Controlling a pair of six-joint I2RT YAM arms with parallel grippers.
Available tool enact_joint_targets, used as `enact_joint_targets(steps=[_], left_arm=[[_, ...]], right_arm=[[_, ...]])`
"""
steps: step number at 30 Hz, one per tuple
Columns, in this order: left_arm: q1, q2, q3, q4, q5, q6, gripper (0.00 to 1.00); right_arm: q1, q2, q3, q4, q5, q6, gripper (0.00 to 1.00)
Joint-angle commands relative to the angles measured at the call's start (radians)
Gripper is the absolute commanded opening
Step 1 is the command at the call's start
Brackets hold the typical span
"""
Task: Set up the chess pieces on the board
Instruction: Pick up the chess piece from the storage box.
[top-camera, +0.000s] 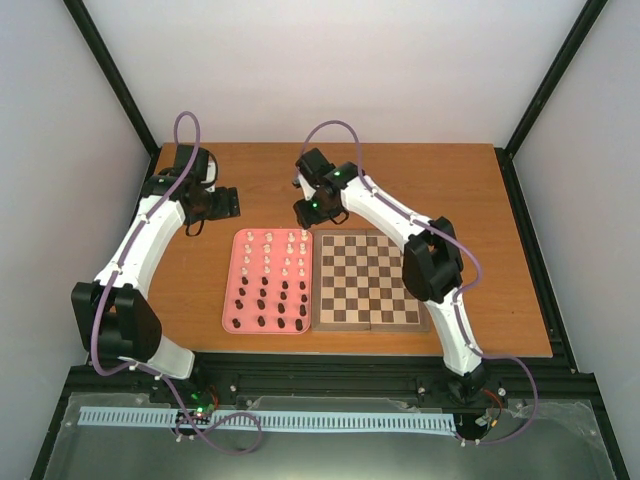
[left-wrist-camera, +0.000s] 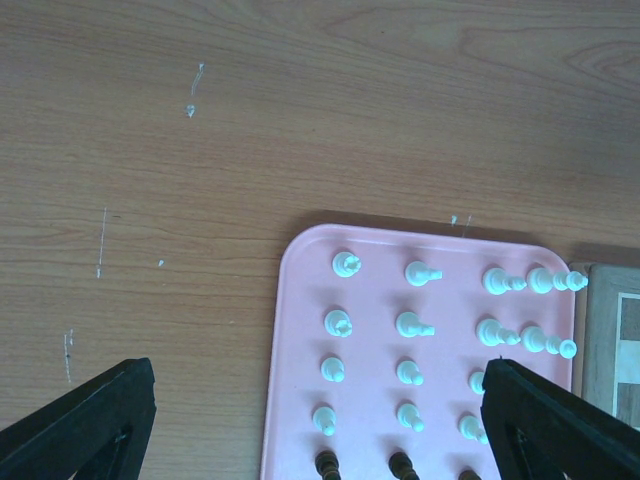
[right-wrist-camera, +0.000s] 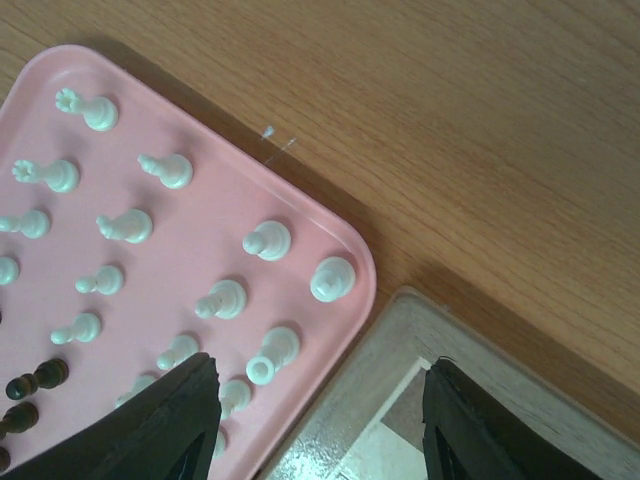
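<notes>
The wooden chessboard (top-camera: 366, 279) lies bare on the table. Left of it a pink tray (top-camera: 232, 300) holds several white pieces (top-camera: 270, 250) at the back and dark brown pieces (top-camera: 265, 305) at the front. My right gripper (top-camera: 308, 212) is open and empty above the tray's far right corner and the board's far left corner; its view shows white pieces (right-wrist-camera: 270, 240) and the board's corner (right-wrist-camera: 420, 330). My left gripper (top-camera: 218, 203) is open and empty over the table behind the tray's far left corner; its view shows white pieces (left-wrist-camera: 346, 264) on the tray (left-wrist-camera: 300, 300).
The brown table (top-camera: 450, 190) is bounded by black frame posts and white walls. My left arm reaches along the table's left side, my right arm arches over the board's right edge.
</notes>
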Motion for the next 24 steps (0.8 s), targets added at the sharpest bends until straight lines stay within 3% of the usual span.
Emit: enact_joint_targets(steps=[1, 15, 24], left_arm=[[0.001, -0.001, -0.001, -0.008, -0.006, 0.018, 1.00], [0.001, 0.037, 0.024, -0.018, -0.009, 0.016, 1.00], [0.001, 0.057, 0.027, -0.016, 0.001, 0.012, 1.00]], right_arm=[[0.003, 0.052, 0.054, -0.035, -0.046, -0.002, 0.54], [0.003, 0.176, 0.188, -0.054, -0.035, -0.012, 0.47], [0.003, 0.196, 0.185, -0.059, -0.030, -0.004, 0.41]])
